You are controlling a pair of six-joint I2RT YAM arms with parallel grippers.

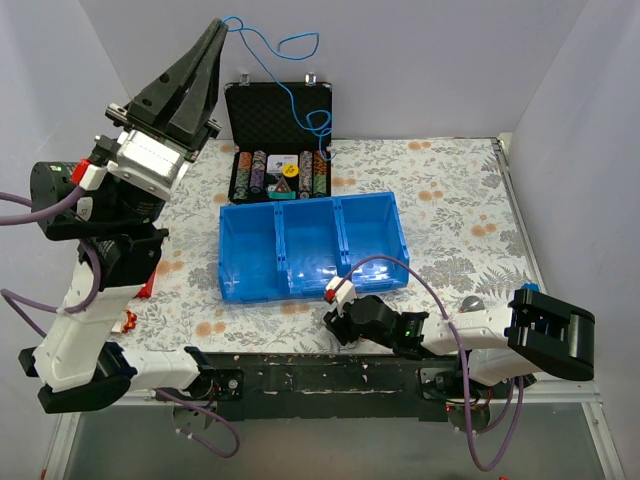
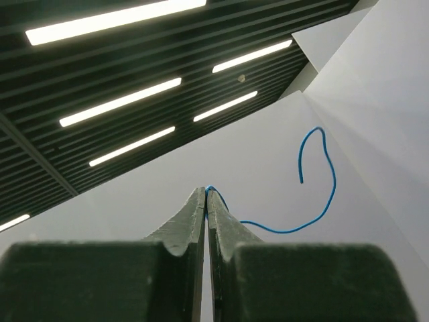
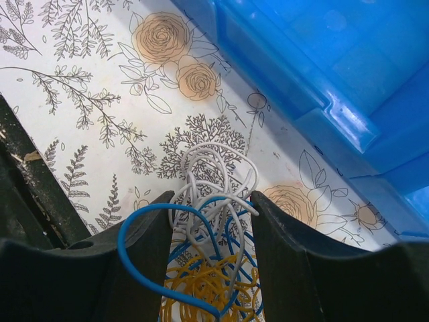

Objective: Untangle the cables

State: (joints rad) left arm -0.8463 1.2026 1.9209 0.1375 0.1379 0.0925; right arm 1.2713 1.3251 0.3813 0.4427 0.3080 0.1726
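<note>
My left claw [image 2: 206, 196] is up high above the table [image 1: 450, 190], closed tight on one blue cable [image 2: 334, 184], which curls away from the tip and trails down toward the open poker-chip case [image 1: 280, 110]. My right claw [image 3: 211, 200] sits low on the table, just beside the front wall of the blue tray [image 1: 300, 288]. Its jaws are spread apart on either side of the clump of cables [image 3: 218, 161], white, blue and yellow loops lying on the floral cloth. One blue loop drapes over a finger [image 3: 144, 248].
</note>
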